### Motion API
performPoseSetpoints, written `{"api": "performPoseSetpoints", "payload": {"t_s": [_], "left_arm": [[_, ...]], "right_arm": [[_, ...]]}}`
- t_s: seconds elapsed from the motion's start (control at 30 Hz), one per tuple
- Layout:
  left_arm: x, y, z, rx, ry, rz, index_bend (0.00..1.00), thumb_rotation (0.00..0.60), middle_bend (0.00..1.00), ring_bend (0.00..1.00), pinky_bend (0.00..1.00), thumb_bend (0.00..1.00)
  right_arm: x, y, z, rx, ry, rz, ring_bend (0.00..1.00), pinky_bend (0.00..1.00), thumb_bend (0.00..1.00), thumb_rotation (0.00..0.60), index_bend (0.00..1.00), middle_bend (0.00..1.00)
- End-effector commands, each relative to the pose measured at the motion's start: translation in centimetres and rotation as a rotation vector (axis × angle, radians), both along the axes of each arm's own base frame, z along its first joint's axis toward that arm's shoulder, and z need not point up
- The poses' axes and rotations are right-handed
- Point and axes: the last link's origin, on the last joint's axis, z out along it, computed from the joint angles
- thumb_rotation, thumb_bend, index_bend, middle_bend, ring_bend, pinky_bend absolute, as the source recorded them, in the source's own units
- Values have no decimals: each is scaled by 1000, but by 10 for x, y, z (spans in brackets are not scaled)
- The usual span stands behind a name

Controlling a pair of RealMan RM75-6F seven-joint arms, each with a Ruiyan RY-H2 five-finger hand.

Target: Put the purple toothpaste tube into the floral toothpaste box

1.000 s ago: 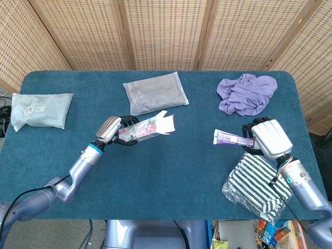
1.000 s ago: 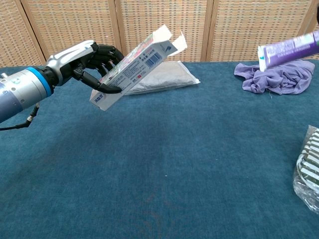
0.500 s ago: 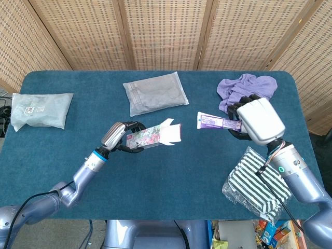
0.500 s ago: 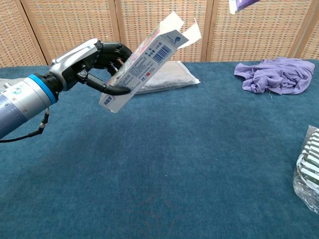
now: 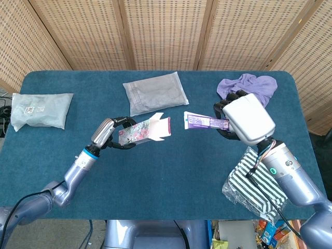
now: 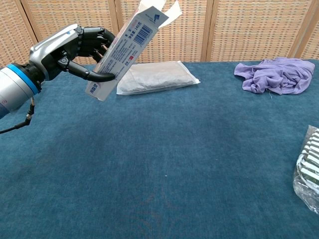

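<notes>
Floral box point(image 5: 139, 131) — flaps open — purple tube point(image 5: 205, 122) just outside.

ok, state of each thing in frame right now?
floral box: flaps open, held off the table by left hand
purple tube: held by right hand, outside box
purple cloth: crumpled
grey bag: lying flat
striped bag: at table edge

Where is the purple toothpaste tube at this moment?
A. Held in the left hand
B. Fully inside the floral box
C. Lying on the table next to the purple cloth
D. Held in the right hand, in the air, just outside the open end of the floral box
D: the right hand holds the purple toothpaste tube level, with a gap between its tip and the open flaps of the floral toothpaste box, which the left hand holds.
</notes>
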Motion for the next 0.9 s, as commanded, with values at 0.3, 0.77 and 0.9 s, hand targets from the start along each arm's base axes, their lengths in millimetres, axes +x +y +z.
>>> {"api": "performPoseSetpoints", "payload": {"t_s": [0.3, 0.77, 0.9], "left_arm": [[9, 1, 12, 20, 17, -9, 596, 600, 509, 453, 484, 289], [28, 4, -1, 11, 31, -22, 596, 600, 509, 453, 484, 301], [34, 6, -3, 14, 24, -24, 596, 600, 508, 453, 484, 301]], "right_arm": [[25, 5, -1, 7, 14, 32, 445, 418, 610, 600, 623, 620], [39, -2, -14, 32, 42, 21, 446, 418, 612, 600, 623, 621], [41, -6, -26, 53, 65, 20, 448, 418, 613, 600, 627, 626]]}}
